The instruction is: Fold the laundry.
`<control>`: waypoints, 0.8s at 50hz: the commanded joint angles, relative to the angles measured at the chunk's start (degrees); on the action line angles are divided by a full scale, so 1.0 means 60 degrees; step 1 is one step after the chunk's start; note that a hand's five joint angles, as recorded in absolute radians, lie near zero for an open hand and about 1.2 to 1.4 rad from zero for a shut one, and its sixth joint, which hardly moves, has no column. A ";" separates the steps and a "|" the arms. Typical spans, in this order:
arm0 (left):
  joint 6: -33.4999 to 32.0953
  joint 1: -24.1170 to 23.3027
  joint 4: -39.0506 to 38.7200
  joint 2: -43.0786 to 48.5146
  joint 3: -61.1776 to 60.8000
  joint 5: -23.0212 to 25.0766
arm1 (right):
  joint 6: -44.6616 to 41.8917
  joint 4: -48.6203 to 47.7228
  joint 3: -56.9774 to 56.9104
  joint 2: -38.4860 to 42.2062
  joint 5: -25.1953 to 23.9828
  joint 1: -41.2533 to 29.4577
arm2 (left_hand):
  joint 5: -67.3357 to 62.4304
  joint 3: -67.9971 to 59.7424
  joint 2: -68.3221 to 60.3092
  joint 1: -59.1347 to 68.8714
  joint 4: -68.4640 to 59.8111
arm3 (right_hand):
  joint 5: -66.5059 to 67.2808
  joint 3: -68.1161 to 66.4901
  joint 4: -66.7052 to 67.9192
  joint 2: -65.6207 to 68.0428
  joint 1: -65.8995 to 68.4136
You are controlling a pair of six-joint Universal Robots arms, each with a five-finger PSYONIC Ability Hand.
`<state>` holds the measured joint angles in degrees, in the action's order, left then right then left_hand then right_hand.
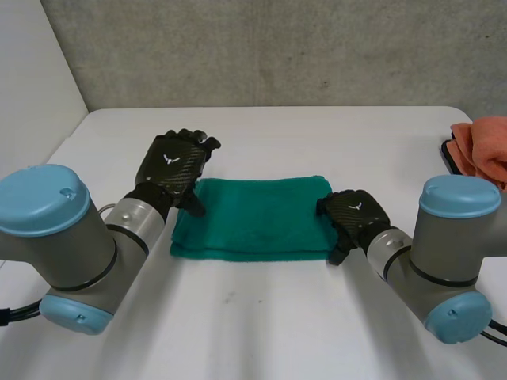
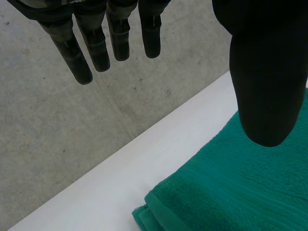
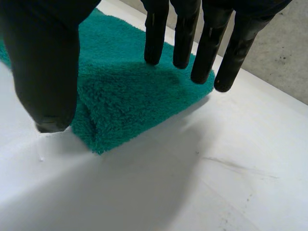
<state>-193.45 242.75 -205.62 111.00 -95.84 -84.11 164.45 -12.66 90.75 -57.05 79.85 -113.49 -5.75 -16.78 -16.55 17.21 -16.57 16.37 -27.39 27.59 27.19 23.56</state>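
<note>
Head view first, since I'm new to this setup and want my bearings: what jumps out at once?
A folded green towel lies in the middle of the white table, bright against it. The black left hand is at its left end and the right hand at its right end, both with straight, open fingers. An orange cloth is bunched at the table's far right edge.

Head camera looks down on the desk (image 1: 261,332) from behind. Wrist cameras sit close; all share the towel (image 1: 253,218).
</note>
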 commanded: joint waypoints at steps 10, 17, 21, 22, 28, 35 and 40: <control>0.0001 -0.0015 -0.0037 0.0000 -0.0125 -0.0001 | 0.0043 -0.0072 -0.0258 0.0602 -0.0080 0.0018 | -0.0059 0.0113 0.0074 -0.0185 0.0078 | 0.8939 -0.8768 0.8734 0.8801 0.9406; 0.0001 -0.0015 -0.0022 -0.0117 -0.0125 -0.0001 | -0.0396 0.0118 0.0459 -0.0129 -0.0022 0.1013 | -0.0059 0.0113 0.0074 -0.0185 0.0078 | 0.8939 -0.8769 0.8734 0.8801 0.9406; 0.0001 -0.0015 -0.0008 -0.0190 -0.0110 -0.0015 | -0.1478 0.0250 0.1220 -0.1213 -0.0109 0.1905 | -0.0059 0.0113 0.0074 -0.0185 0.0078 | 0.8939 -0.8769 0.8734 0.8801 0.9406; 0.0001 -0.0015 -0.0007 -0.0219 -0.0110 -0.0015 | -0.2133 0.0308 0.1483 -0.1490 -0.0153 0.2313 | -0.0059 0.0113 0.0074 -0.0185 0.0078 | 0.8939 -0.8769 0.8734 0.8801 0.9406; 0.0001 -0.0014 0.0007 -0.0336 -0.0110 -0.0015 | -0.4233 0.0279 0.1398 -0.1727 0.0008 0.2699 | -0.0059 0.0113 0.0074 -0.0185 0.0078 | 0.8939 -0.8769 0.8734 0.8801 0.9406; 0.0001 -0.0044 -0.0007 -0.0439 -0.0008 -0.0015 | -0.4484 0.0324 0.0095 -0.1727 -0.0138 0.0401 | -0.0004 0.0169 0.0130 -0.0241 0.0134 | 0.8939 -0.8769 0.8734 0.8801 0.9406; 0.0030 -0.0073 -0.0022 -0.0498 0.0109 -0.0147 | -0.4615 0.0090 -0.0330 -0.1392 -0.0532 -0.1266 | 0.0080 0.0253 0.0214 -0.0325 0.0218 | 0.8939 -0.8769 0.8734 0.8801 0.9406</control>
<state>-193.44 242.54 -205.66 108.45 -96.01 -84.25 136.87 -10.88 92.51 -67.47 79.16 -109.44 -5.41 -16.78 -16.49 17.21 -16.22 56.92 -67.67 68.19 67.44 55.76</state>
